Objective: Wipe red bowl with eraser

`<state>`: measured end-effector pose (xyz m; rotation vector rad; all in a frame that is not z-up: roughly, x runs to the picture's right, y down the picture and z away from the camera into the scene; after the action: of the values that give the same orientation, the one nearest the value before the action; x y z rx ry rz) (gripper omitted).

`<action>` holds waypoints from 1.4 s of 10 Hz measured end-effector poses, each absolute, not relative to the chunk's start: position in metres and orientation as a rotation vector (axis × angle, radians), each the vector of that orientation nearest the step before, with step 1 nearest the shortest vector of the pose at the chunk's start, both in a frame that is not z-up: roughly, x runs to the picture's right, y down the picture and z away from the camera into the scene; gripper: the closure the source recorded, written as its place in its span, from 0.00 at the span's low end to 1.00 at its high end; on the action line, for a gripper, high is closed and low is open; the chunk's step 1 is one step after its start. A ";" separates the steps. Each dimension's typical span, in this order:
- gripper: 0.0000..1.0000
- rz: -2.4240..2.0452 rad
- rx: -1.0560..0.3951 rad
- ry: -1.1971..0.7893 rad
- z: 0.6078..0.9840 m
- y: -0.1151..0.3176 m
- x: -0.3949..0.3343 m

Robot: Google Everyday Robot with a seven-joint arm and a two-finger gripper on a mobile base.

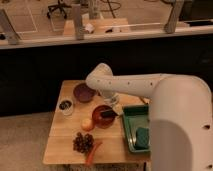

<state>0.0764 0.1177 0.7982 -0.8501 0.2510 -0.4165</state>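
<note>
While the smooth white arm (pixel 135 85) reaches in from the right and bends at its rounded elbow, the gripper (pixel 111 104) hangs down over the round orange-red bowl (pixel 101 116) at the middle of the pale wooden table (pixel 60 135). Its fingers are closed on the small black oblong eraser (pixel 108 113), which lies inside the bowl. One dark purple bowl (pixel 83 92) sits just behind. One green rectangular tray (pixel 131 125) holds one green sponge (pixel 143 138). One small white cup (pixel 66 105), one orange ball (pixel 87 124) and one dark grape cluster (pixel 82 142) lie near.
</note>
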 end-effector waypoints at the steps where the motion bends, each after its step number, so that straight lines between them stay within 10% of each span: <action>1: 1.00 -0.411 -0.844 0.253 0.802 0.112 0.073; 14: 1.00 -0.477 -0.827 0.187 0.775 0.138 0.041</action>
<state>0.0407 0.1382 0.7748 -0.8274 0.1868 -0.4769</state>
